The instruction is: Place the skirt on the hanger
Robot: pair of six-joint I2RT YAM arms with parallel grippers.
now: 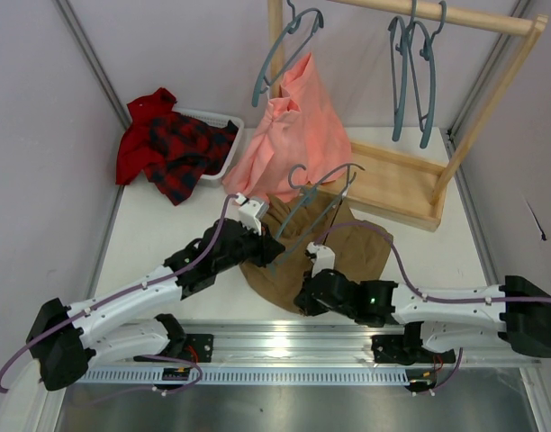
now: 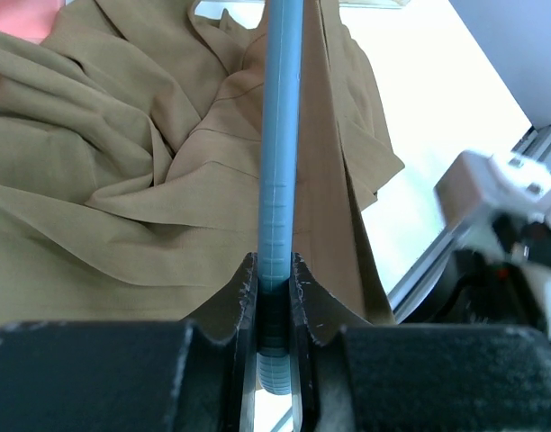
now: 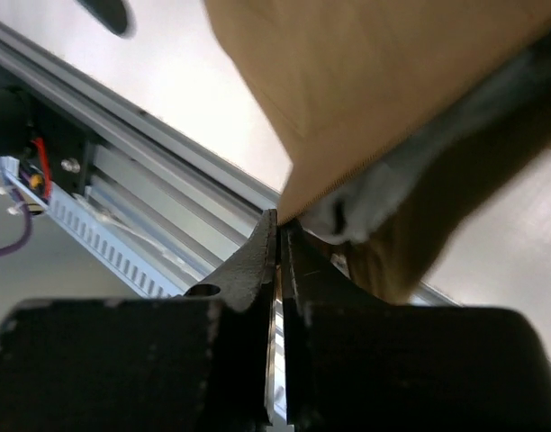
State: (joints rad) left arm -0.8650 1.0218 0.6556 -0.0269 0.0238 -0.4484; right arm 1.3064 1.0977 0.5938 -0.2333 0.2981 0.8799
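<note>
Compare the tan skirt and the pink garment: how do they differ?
The skirt is tan; the pink garment is salmon. The skirt lies crumpled low on the table; the pink garment rises in a peak towards the rack. Both are plain, soft cloth of similar size.

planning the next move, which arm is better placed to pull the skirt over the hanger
Right. The right gripper is shut at the edge of the skirt, apparently pinching it, while the left gripper is occupied clamping the hanger.
</note>
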